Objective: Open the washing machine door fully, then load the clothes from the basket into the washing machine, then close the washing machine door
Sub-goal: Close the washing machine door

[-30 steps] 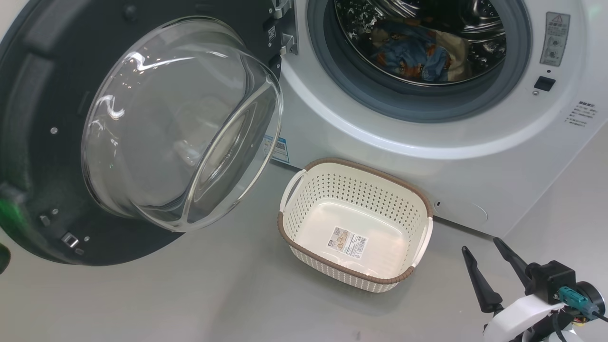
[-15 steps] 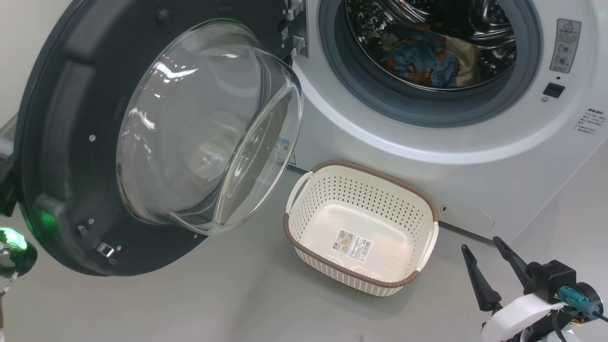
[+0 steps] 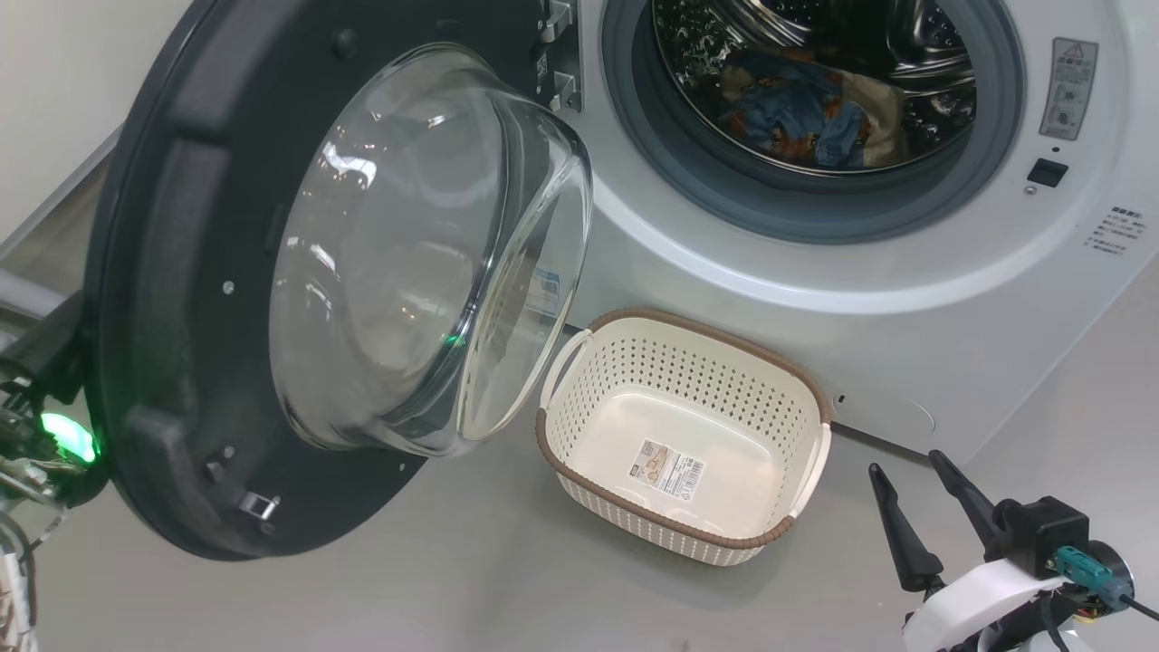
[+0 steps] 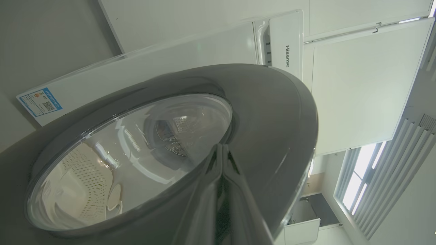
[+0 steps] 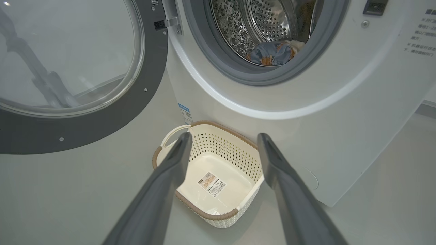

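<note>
Washing machine door (image 3: 172,299): stands part open, swung out to the left of the washing machine (image 3: 815,299) on its hinge (image 3: 561,91). The inner face and the bulging glass bowl (image 3: 407,254) turn toward the right and the near side.

Clothes (image 3: 797,109): a blue, orange-printed bundle with a cream part lies inside the steel drum (image 3: 914,36), behind the grey gasket (image 3: 815,195).

Basket (image 3: 715,328): upright on the floor (image 3: 453,561), just in front of the machine and below the drum opening, close to the right of the glass bowl. Its inner floor is bare but for a label sticker (image 3: 667,465).

Left hand (image 4: 222,149): fingers pressed together, gripping nothing. In the left wrist view the tips meet their own reflection on the glossy outer face of the door, at its rim.

Right hand (image 3: 904,462): fingers spread apart, nothing between them. It hangs over the floor at the near right, apart from the basket.
</note>
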### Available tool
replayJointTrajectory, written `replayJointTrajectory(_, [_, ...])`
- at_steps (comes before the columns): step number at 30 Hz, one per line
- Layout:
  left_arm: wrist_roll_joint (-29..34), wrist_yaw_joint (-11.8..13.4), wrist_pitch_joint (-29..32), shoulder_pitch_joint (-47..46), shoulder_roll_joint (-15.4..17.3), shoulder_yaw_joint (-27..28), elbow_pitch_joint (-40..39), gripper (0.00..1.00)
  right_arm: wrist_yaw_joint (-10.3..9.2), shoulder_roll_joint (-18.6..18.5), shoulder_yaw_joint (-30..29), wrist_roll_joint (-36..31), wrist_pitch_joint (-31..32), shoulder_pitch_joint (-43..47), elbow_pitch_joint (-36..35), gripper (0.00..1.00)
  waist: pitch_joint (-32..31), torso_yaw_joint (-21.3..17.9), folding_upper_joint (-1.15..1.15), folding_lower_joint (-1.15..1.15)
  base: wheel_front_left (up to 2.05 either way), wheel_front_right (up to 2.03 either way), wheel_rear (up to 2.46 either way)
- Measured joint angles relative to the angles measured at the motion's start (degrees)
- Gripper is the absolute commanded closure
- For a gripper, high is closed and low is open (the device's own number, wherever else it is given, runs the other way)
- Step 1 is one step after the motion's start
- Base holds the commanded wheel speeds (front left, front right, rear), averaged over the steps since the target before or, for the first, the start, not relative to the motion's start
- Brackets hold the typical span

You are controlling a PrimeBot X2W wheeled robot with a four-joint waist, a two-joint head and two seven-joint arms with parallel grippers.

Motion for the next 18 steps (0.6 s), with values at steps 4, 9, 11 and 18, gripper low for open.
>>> replayJointTrajectory(4, [-0.8, 0.0, 1.8, 1.2, -1.3, -1.5, -3.4, 1.0, -0.01, 0.9, 0.0, 0.0, 0.0, 0.0, -0.1, 0.0, 0.0, -0.6, 0.0, 0.0, 0.0, 0.0, 0.0])
replayJointTrajectory(9, [-2.0, 0.0, 3.4, 2.4, -2.7, -2.9, -7.4, 1.0, 0.0, 1.8, -0.2, 0.0, 0.0, 0.0, -0.3, 0.0, -0.1, -1.7, 0.0, 0.0, 0.0, 0.0, 0.0])
replayJointTrajectory(11, [-2.0, 0.0, 3.6, 3.0, -3.1, -3.4, -8.9, 1.0, 0.0, 2.1, -0.3, 0.0, 0.0, 0.0, -0.3, 0.0, -0.2, -2.2, 0.0, 0.0, 0.0, 0.0, 0.0])
replayJointTrajectory(18, [-2.4, 0.0, 4.3, 4.8, -6.0, -5.3, -14.4, 1.0, 0.0, 3.8, -0.1, 0.0, 0.0, 0.0, -0.3, 0.0, -0.5, -4.6, 0.0, 0.0, 0.0, 0.0, 0.0])
